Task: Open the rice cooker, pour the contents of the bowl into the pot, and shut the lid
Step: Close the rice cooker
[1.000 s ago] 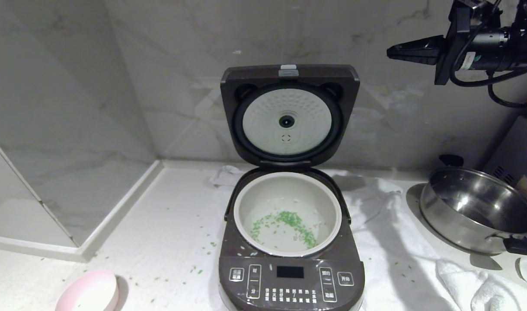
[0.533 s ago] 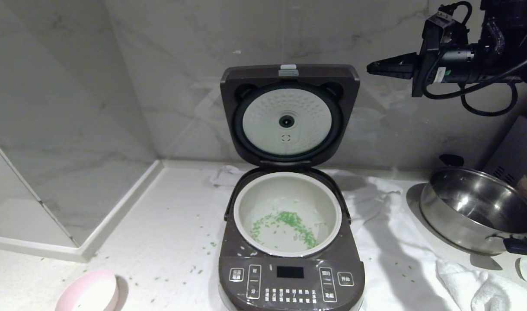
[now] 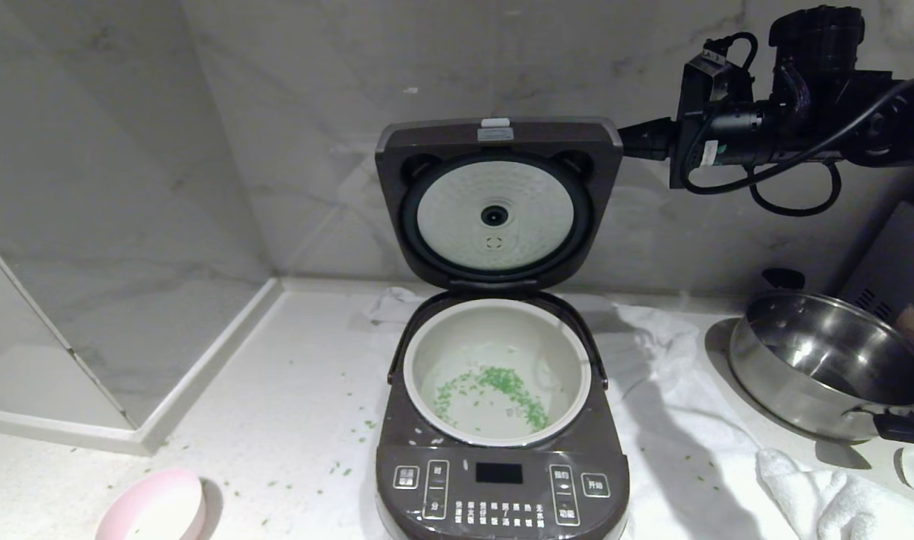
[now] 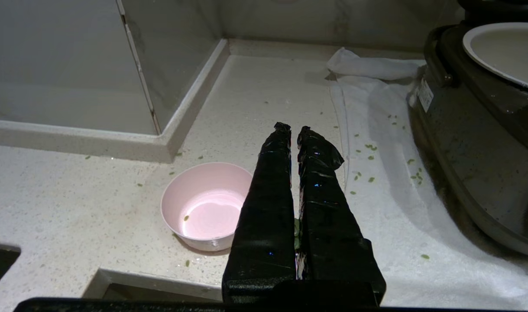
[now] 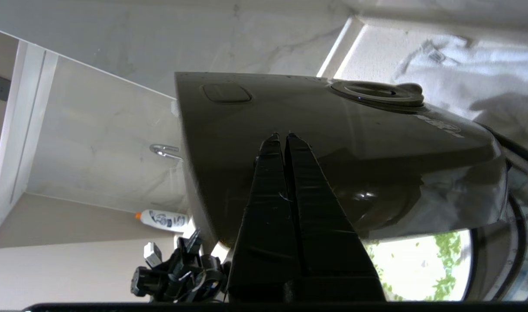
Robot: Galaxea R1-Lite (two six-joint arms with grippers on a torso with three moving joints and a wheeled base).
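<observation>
The rice cooker point(image 3: 501, 480) stands on the counter with its lid point(image 3: 498, 135) raised upright, the dimpled white disc facing me. The off-white pot point(image 3: 427, 352) holds the contents of the bowl point(image 3: 501, 382), green bits spread over its floor. My right gripper point(image 3: 642, 139) is shut and reaches behind the lid's upper right corner, where its tips are hidden. In the right wrist view the right gripper point(image 5: 281, 136) rests against the lid's dark outer top point(image 5: 376, 143). The pink bowl point(image 3: 153, 506) sits near the front left, almost empty. My left gripper point(image 4: 293, 128) is held shut and nearly level, high above the counter.
A steel pan point(image 3: 824, 367) stands at the right, with a white towel point(image 3: 824, 495) in front of it. A white cloth point(image 3: 666, 390) lies under the cooker. Green bits are scattered on the counter. A raised ledge point(image 3: 202, 375) bounds the counter at the left.
My right gripper has moved left and down, from clear of the cooker to behind the lid's upper right corner. The lid has tipped slightly forward and the cooker has shifted a little left.
</observation>
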